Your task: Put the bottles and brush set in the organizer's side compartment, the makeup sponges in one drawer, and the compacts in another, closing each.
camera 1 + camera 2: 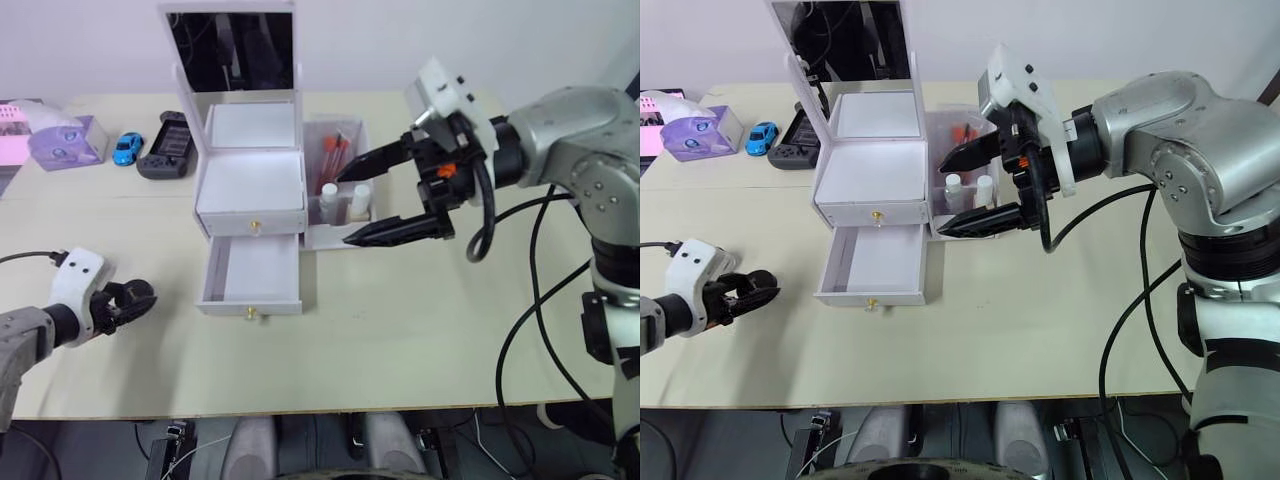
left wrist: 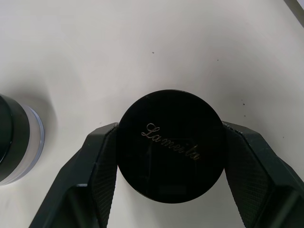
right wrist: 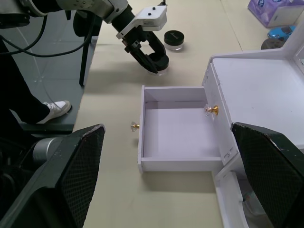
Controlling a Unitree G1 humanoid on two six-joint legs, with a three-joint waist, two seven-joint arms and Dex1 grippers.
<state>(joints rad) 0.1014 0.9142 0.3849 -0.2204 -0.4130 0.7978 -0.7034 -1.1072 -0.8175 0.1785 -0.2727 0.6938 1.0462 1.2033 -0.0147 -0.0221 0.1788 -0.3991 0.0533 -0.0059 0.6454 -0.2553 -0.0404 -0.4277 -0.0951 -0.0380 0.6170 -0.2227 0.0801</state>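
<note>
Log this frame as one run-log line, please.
left gripper: shut on black compact on table | right gripper: open, above side compartment | lower drawer: open | second compact: on table

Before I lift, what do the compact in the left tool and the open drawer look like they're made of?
The compact looks like glossy black plastic: a smooth lid with a soft sheen and silver script lettering. The open drawer looks like matte white painted board or plastic, with flat panels and a small gold-coloured knob; which of the two, I cannot tell. The left tool is shut on the compact.
</note>
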